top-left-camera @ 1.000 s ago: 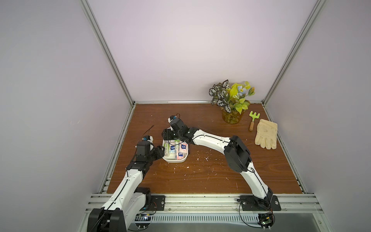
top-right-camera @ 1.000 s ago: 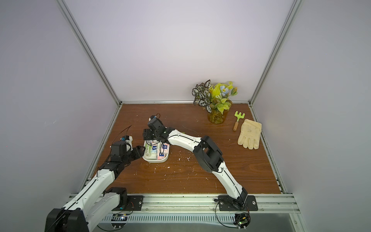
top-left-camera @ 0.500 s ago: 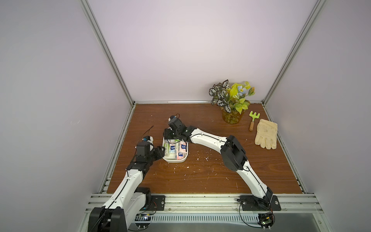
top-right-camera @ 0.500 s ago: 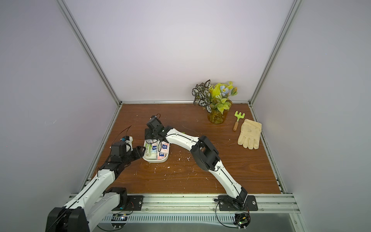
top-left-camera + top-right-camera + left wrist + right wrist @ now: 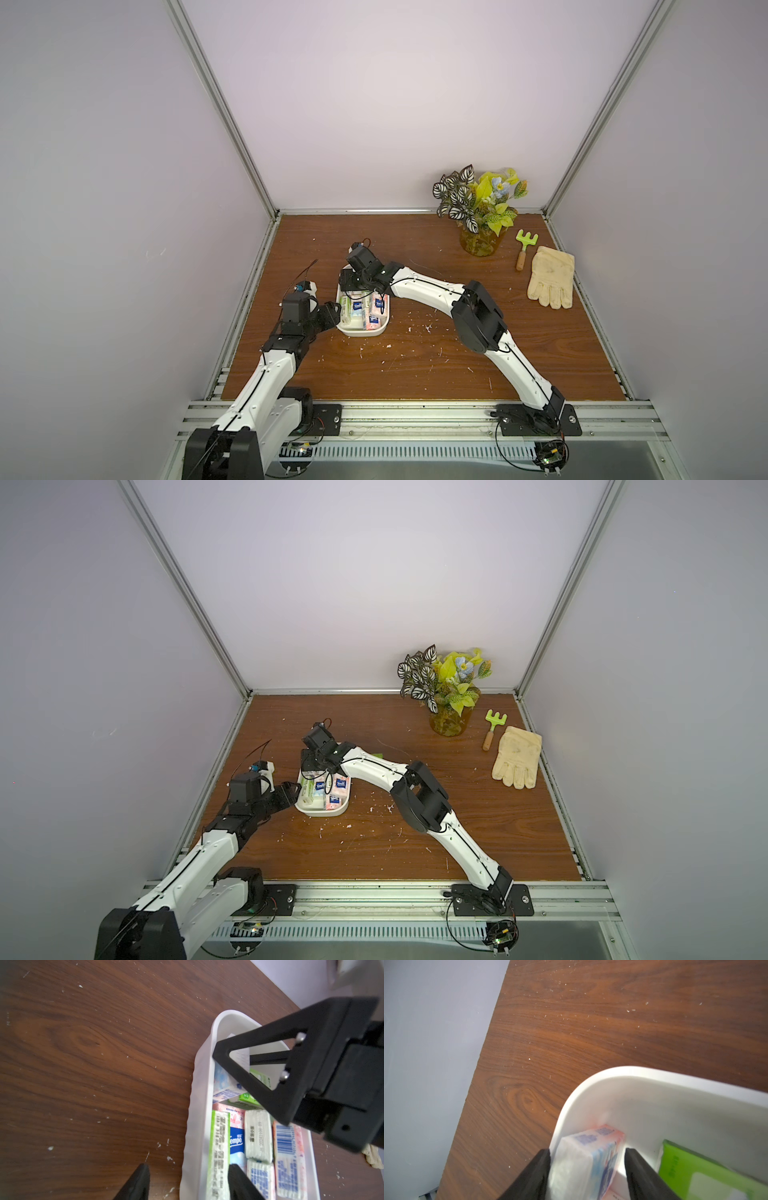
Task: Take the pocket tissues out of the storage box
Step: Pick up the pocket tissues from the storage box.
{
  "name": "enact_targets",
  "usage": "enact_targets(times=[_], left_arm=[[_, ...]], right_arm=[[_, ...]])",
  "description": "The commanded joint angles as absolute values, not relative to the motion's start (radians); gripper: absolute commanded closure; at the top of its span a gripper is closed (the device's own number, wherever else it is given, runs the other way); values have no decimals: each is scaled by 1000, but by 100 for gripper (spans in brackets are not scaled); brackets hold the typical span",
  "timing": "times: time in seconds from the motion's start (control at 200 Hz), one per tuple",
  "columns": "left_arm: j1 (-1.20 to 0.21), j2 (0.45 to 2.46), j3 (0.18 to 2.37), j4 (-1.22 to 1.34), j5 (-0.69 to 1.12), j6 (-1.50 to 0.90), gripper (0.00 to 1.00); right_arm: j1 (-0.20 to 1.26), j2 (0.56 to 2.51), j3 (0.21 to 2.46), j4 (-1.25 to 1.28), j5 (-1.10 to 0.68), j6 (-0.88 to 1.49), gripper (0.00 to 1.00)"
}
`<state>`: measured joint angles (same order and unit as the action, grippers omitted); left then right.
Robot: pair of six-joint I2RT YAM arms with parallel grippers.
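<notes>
The white storage box sits left of the table's middle with several pocket tissues lying inside. My right gripper reaches into the box's far corner. It is open around a pink-and-blue packet standing on edge: one finger touches it, the other stands a little apart. My left gripper is open astride the box's left wall, with one finger on the table side. The other finger is inside, beside a green-edged packet.
A plant in an amber vase, a green hand rake and a pale glove lie at the back right. White crumbs dot the wood near the box. The left wall rail runs close behind my left arm.
My right gripper has sunk into the box's far end and its jaws have narrowed around the standing packet. The left arm has stayed put.
</notes>
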<state>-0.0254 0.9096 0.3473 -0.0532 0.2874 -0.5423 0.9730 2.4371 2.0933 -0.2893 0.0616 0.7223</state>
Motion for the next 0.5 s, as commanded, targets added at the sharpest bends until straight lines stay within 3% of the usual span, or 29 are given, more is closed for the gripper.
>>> enact_targets(times=[0.0, 0.495], left_arm=[[-13, 914, 350, -45, 291, -534, 43], [-11, 903, 352, -54, 283, -530, 44]], right_arm=[[969, 2372, 2074, -309, 117, 703, 39], [969, 2300, 1975, -281, 137, 702, 50]])
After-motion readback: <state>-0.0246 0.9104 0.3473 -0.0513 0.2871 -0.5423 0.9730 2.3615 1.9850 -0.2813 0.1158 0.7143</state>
